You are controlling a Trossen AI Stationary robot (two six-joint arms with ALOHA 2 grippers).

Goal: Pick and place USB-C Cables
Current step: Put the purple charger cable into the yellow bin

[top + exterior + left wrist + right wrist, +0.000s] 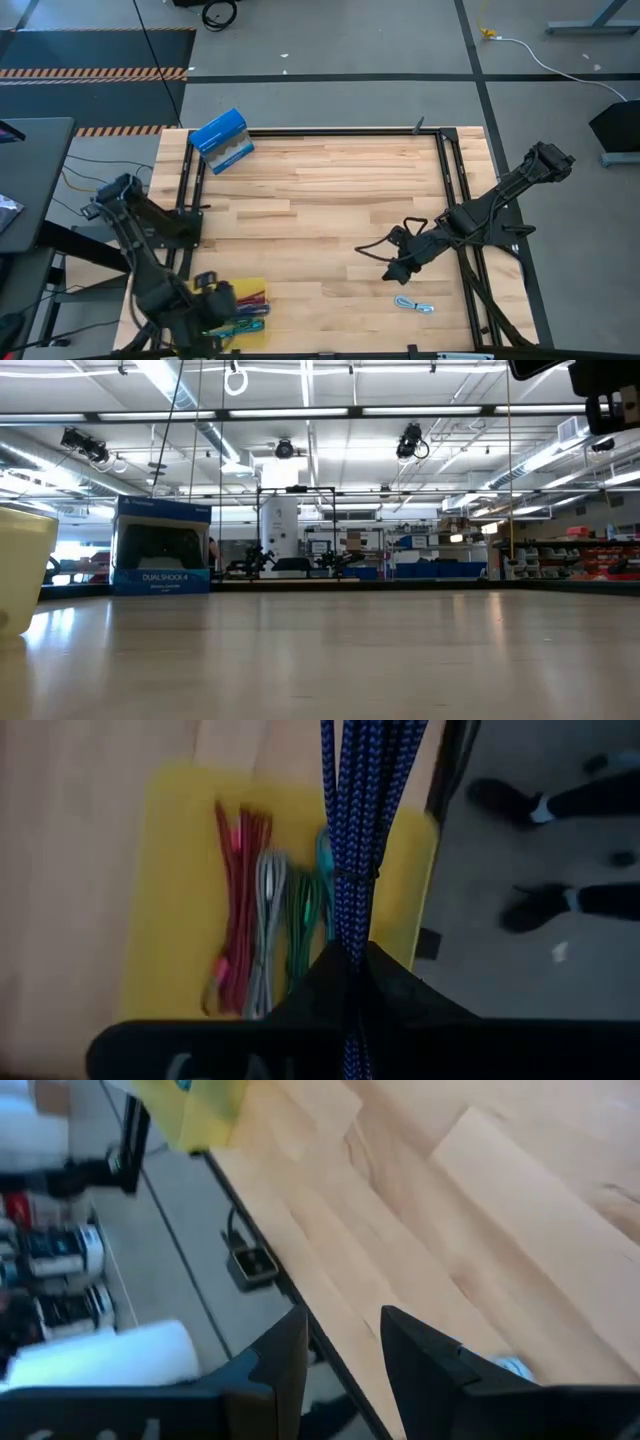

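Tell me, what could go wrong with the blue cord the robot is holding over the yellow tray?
The left gripper is shut on the dark blue cable, which hangs above the yellow tray. It might drop onto the other cables and tangle them. It hangs near the tray's edge, so it could slip off. The pale blue cable lies close to the right gripper, which could bump it.

From above, you cannot see the left pincer (215, 303) tips: the arm's dark body covers them and part of the yellow tray (252, 288). The braided dark blue cable (356, 840) it clamps runs off the wrist picture's upper edge. The blurred cables in the tray (270, 925) blend together. The pale blue cable (515, 1369) shows only as a sliver behind the right pincer's finger (440, 1365).
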